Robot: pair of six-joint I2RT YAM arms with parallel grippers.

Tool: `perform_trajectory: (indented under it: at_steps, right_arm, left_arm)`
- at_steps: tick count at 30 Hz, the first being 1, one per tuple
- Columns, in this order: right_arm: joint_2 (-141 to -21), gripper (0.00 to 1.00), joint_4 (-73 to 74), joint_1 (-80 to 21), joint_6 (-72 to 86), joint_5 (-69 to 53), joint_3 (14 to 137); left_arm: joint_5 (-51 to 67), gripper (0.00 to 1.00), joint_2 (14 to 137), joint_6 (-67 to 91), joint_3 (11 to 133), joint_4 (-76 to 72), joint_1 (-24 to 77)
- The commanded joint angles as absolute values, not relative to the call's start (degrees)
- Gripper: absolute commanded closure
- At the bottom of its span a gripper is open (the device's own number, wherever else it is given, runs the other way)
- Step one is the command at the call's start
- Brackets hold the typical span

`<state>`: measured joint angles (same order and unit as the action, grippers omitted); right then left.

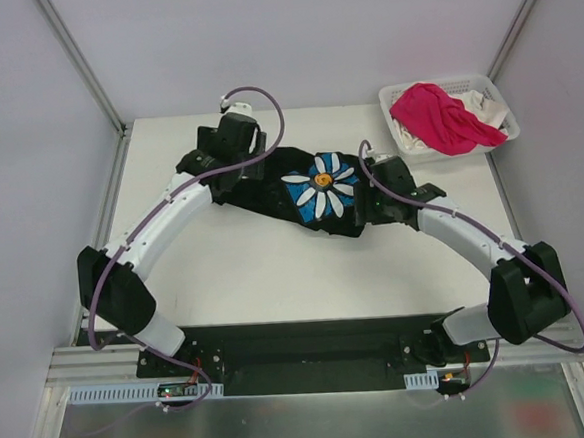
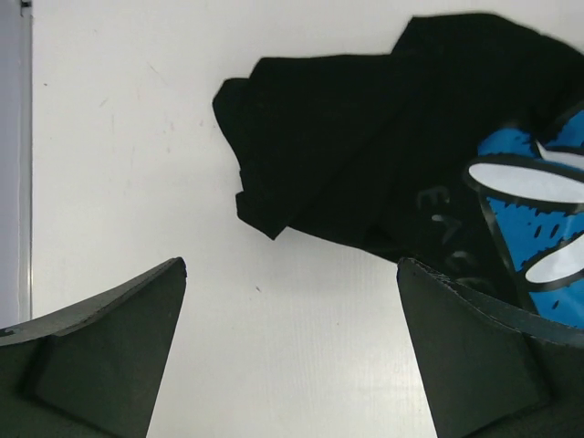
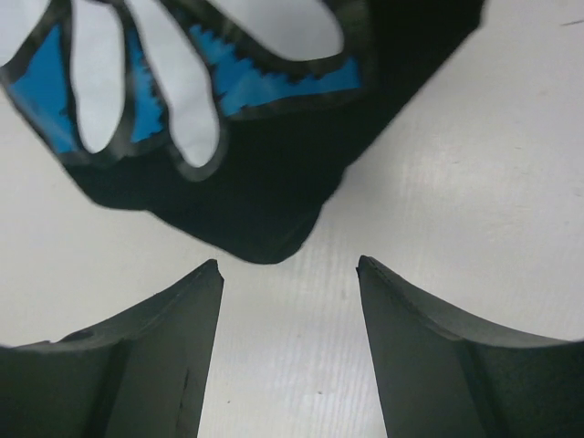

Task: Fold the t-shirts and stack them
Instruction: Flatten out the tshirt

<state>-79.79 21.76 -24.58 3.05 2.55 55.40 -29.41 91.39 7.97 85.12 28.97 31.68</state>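
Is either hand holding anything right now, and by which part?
Nothing is held: the left hand and right hand both stand open, just short of the black t-shirt.

A large black cloth t-shirt (image 1: pixel 315 192) with a white-and-blue daisy print lies rumpled, print up, mid-counter (image 1: pixel 236 273). A bright pink t-shirt (image 1: pixel 440 116) is heaped over a white t-shirt (image 1: pixel 476 99) in the white lattice basket (image 1: pixel 433 83) at the far right.

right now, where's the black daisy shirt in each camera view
Top external: the black daisy shirt lies spread at the picture's centre.
Left wrist: upper right, with a folded black edge reaching toward the middle.
Right wrist: across the top, one corner pointing down at centre.
Shared landmark: its white-and-blue daisy print.
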Motion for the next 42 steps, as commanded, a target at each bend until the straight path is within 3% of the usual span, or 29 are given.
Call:
perform_trajectory:
  at_steps: [1, 20, 21, 26, 28, 29, 32, 42]
  right_arm:
    - [-79.45, 0.36, 20.31, -28.65, 5.09, 1.76, 54.94]
    - [-88.86, 0.37, 14.50, -30.85, 6.51, 0.88, 53.61]
    - [-89.29, 0.47, 14.33, -30.85, 6.50, 1.31, 53.61]
    - [-91.75, 0.54, 13.27, -30.68, 6.15, 1.41, 53.88]
    - [-92.20, 0.67, 13.53, -30.67, 6.24, 1.23, 54.49]
    - [-92.11, 0.81, 13.45, -30.76, 6.15, 1.23, 54.58]
    - [-91.06, 0.99, 14.06, -30.67, 6.15, 1.58, 54.93]
    - [-79.47, 0.99, 21.00, -30.67, 3.17, 5.53, 59.14]
  left_arm:
    - [-29.09, 0.01, 88.33, 8.53, 83.76, 28.30, 31.02]
    - [-29.79, 0.01, 86.57, 8.35, 81.74, 28.30, 31.64]
    - [-29.97, 0.01, 86.40, 8.44, 81.30, 28.30, 31.64]
    - [-29.88, 0.01, 85.52, 8.44, 80.68, 28.21, 31.90]
    - [-30.14, 0.01, 85.34, 8.26, 80.60, 28.30, 32.08]
    - [-30.15, 0.01, 85.25, 8.26, 80.51, 28.30, 32.17]
    - [-30.59, 0.01, 84.99, 8.00, 80.07, 28.30, 32.26]
    - [-30.06, 0.01, 85.08, 9.84, 76.82, 28.13, 32.96]
